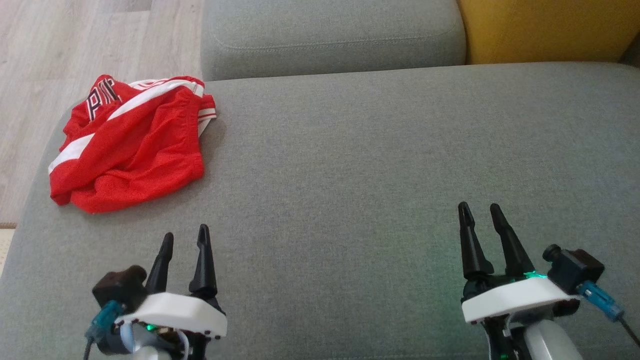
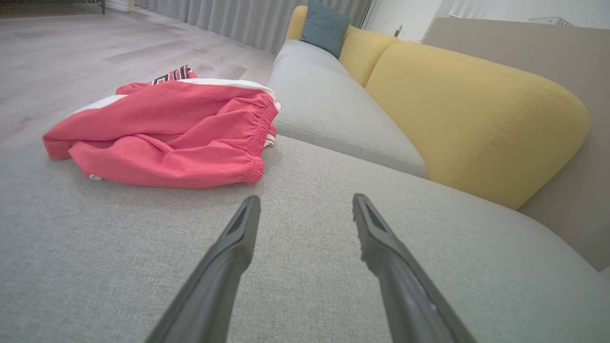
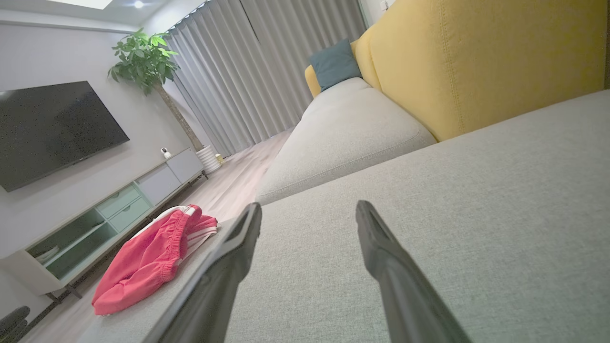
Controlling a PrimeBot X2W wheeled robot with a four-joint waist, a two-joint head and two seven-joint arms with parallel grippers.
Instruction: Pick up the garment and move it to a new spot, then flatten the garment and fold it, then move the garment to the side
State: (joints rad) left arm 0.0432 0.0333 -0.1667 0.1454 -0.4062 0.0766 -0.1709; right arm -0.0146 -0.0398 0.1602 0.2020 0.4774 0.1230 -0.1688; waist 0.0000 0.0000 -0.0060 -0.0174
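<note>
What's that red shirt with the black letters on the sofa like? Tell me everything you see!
The garment is a red jersey of mesh-like cloth, crumpled at the far left corner of the grey sofa seat. Black white-edged letters show at its far end, and red-and-white striped trim shows at its side. Most of it lies bunched. Only the sofa touches it.

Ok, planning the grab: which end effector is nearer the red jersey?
Left. The left end effector hovers just short of the jersey; the right end effector is far off to its right.
</note>
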